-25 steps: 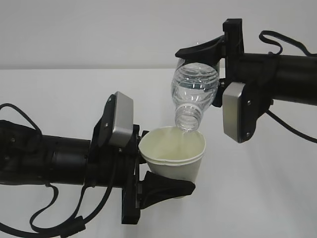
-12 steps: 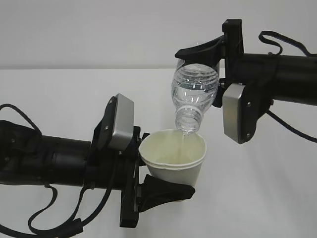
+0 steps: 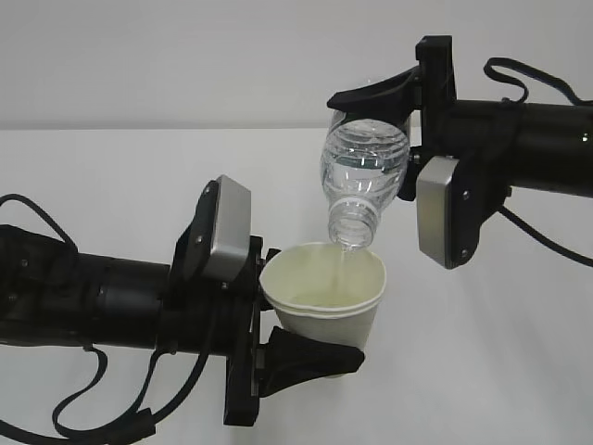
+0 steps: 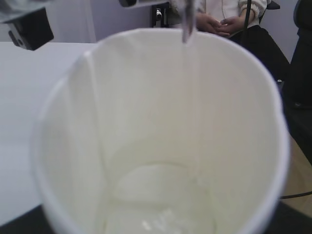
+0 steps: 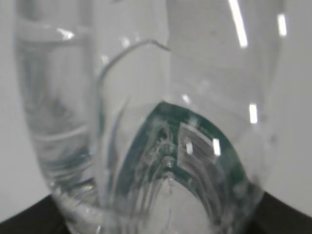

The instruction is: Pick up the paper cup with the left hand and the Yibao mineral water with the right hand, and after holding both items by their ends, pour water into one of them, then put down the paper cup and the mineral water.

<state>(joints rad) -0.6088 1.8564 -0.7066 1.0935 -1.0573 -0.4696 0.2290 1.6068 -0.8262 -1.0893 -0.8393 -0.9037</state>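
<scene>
Paper cup [image 3: 324,292] and water bottle [image 3: 363,176] are both held off the white counter [image 3: 111,176], the bottle directly at 12 o'clock of the cup. Starting at the left of the exterior view, the left arm reaches in from 9 o'clock, with a grey plate [image 3: 220,229] on its wrist and black cables [image 3: 93,408] hanging under it. The left gripper [image 3: 301,324] pinches the cup low on its body, one black finger [image 3: 310,357] wrapped under the wall; the cup stands nearly upright, its mouth open to 12 o'clock, and a doubled rim line shows. In the left wrist view the cup [image 4: 161,136] fills the picture; a little water lies at its bottom and a thin stream [image 4: 187,29] enters from 12 o'clock.

Moving right, the bottle hangs neck down, tilted slightly, its open mouth [image 3: 350,243] just above the cup's rim, and a stream runs from it into the cup. The right gripper [image 3: 389,111] clamps the bottle at its upper end, a black finger [image 3: 375,93] lying across it. The right arm comes in from 3 o'clock with its own grey plate [image 3: 443,209]. In the right wrist view the clear bottle [image 5: 146,122] is pressed close, with a dark green shape [image 5: 195,146] seen through the water.
</scene>
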